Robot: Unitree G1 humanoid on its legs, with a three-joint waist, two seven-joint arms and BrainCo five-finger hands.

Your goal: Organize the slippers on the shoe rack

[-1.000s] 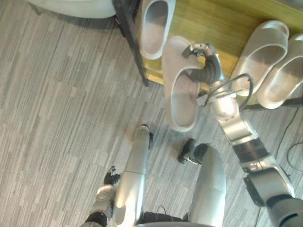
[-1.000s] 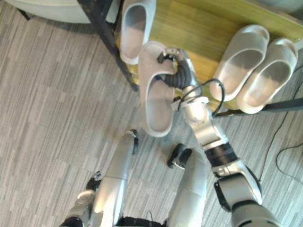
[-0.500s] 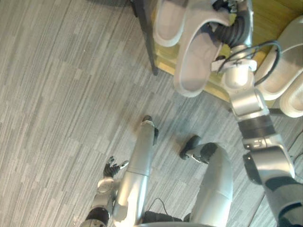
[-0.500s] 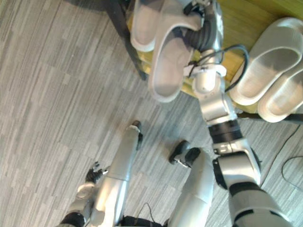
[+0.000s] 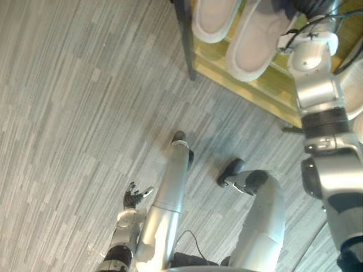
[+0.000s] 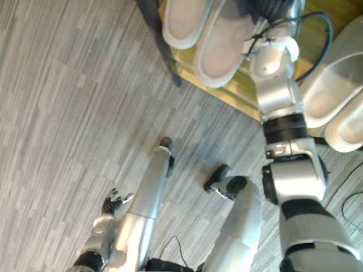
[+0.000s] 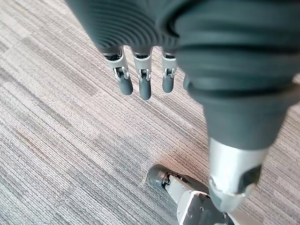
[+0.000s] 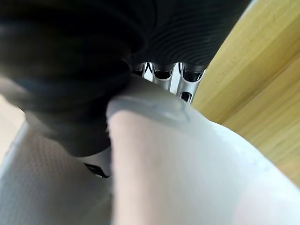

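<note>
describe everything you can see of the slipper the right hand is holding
The slipper is a pale grey-white slide of soft, foam-like look, with a broad strap and a finely dimpled footbed facing up. It lies over the wooden shelf, heel near the front edge, close beside a matching slipper on its left; contact with either cannot be told. The right hand grips the strap, fingers hooked over its edge.

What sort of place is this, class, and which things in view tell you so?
Probably an indoor entryway of a home or office, though I can't be sure: a wooden shoe rack on a dark frame, pale slippers lying on it, and grey striped carpet underfoot.
</note>
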